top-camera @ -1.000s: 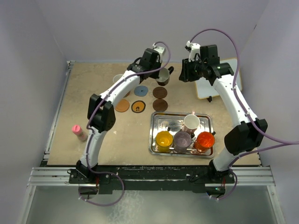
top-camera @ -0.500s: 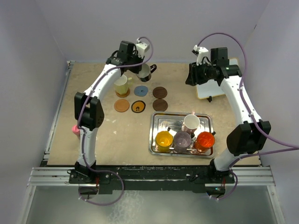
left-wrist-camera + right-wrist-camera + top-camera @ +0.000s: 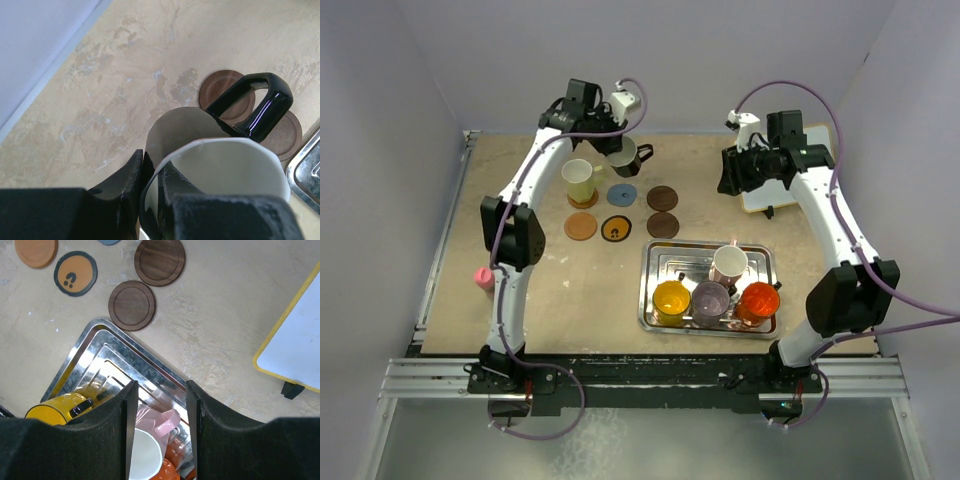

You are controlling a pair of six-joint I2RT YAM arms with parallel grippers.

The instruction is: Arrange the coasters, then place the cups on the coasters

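Note:
My left gripper (image 3: 615, 150) (image 3: 150, 175) is shut on the rim of the black cup (image 3: 626, 158) (image 3: 225, 165), which has a white inside. It holds the cup in the air behind the blue coaster (image 3: 622, 194). A cream cup (image 3: 580, 178) stands on an orange-brown coaster. Bare coasters lie nearby: orange-brown (image 3: 581, 226), orange with a black ring (image 3: 616, 229) (image 3: 75, 272), and two dark brown (image 3: 662, 197) (image 3: 662, 225). My right gripper (image 3: 732, 174) (image 3: 159, 400) hangs open and holds nothing. In its wrist view the pinkish-white cup (image 3: 155, 440) (image 3: 729, 264) shows far below, between the fingers.
A steel tray (image 3: 655, 262) at front right holds the pinkish-white, yellow (image 3: 671, 298), purple-grey (image 3: 710, 298) and orange-red (image 3: 758, 298) cups. A white board with a yellow rim (image 3: 790, 185) lies at back right. A pink bottle (image 3: 483, 277) stands near the left edge.
My left arm has carried the black cup leftward and back, from over the dark brown coasters to behind the blue one. My right arm drew slightly right, its jaws a little wider.

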